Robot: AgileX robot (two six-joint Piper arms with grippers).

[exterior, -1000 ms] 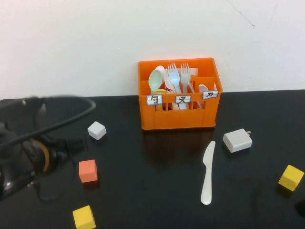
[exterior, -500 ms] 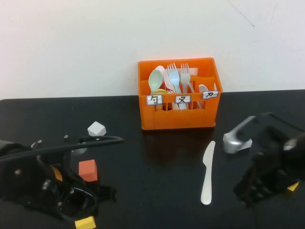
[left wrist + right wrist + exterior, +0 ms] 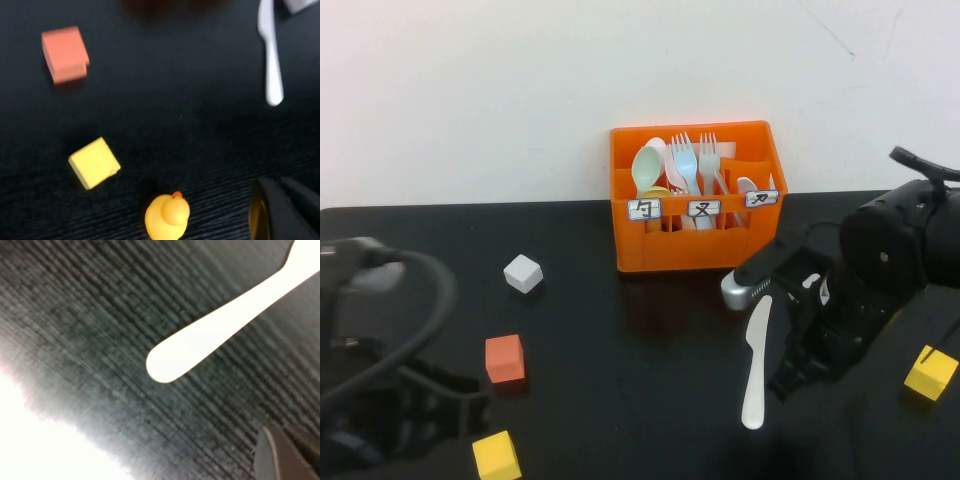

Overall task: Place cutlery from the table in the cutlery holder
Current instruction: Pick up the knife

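The cream-white knife (image 3: pixel 755 365) lies on the black table (image 3: pixel 620 400) in front of the orange cutlery holder (image 3: pixel 695 250), handle end nearest me. It also shows in the left wrist view (image 3: pixel 270 60) and in the right wrist view (image 3: pixel 225 330). The mint-green spoon (image 3: pixel 646 168) stands in the holder's left compartment beside white and blue forks. My right gripper (image 3: pixel 786 384) hangs low just right of the knife's handle; its fingers (image 3: pixel 280 452) sit together, empty. My left gripper (image 3: pixel 282 205) is shut and empty, high over the table's front left.
A white cube (image 3: pixel 523 272), an orange-red cube (image 3: pixel 504 358) and a yellow cube (image 3: pixel 496 455) lie at the left. Another yellow cube (image 3: pixel 930 372) lies at the far right. A yellow duck (image 3: pixel 167 215) sits near the left gripper.
My right arm has swung in from the right edge and now stands over the knife, hiding the white charger. My left arm has risen and moved back towards the front left corner.
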